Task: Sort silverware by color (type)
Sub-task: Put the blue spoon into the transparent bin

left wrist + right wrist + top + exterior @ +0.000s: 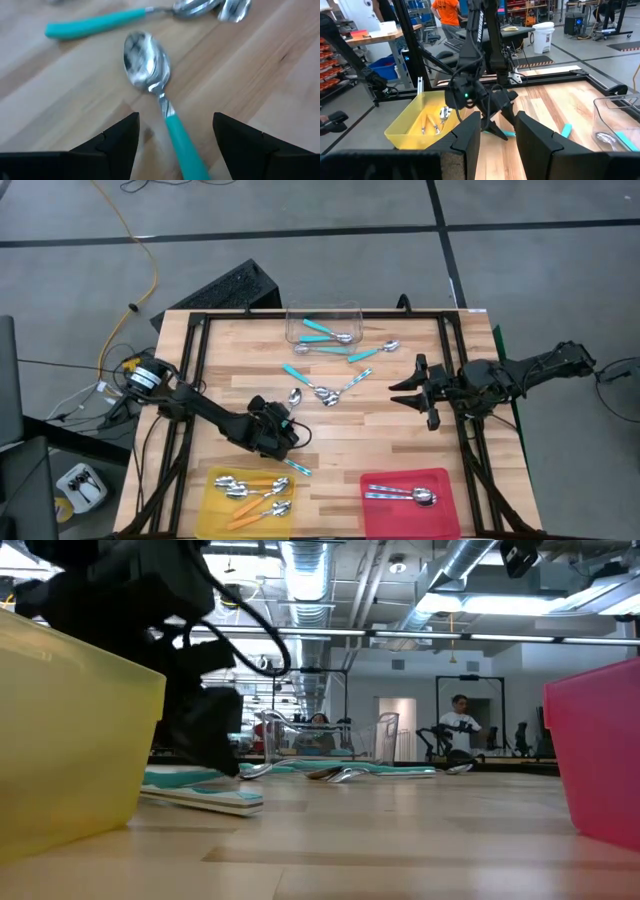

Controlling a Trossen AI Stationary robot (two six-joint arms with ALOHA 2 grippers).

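Observation:
My left gripper (284, 426) (175, 122) is open and low over the table's near left part. Its fingers stand on either side of the handle of a teal-handled spoon (160, 95), apart from it. The spoon lies flat on the wood, with its shiny bowl (295, 396) ahead of the fingers and its handle end (299, 468) behind them. In the low view the handle (200, 796) lies under the dark gripper. Beyond it lie more teal-handled spoons (322, 388). My right gripper (416, 391) (497, 131) is open and hovers at the table's right side.
A yellow tray (214, 510) at the near edge holds orange-handled spoons. A red tray (440, 515) beside it holds spoons with blue-and-white patterned handles. A clear tub (322, 315) at the far edge holds teal-handled spoons. Another teal spoon (374, 352) lies near it. Bare wood lies between the trays and the arms.

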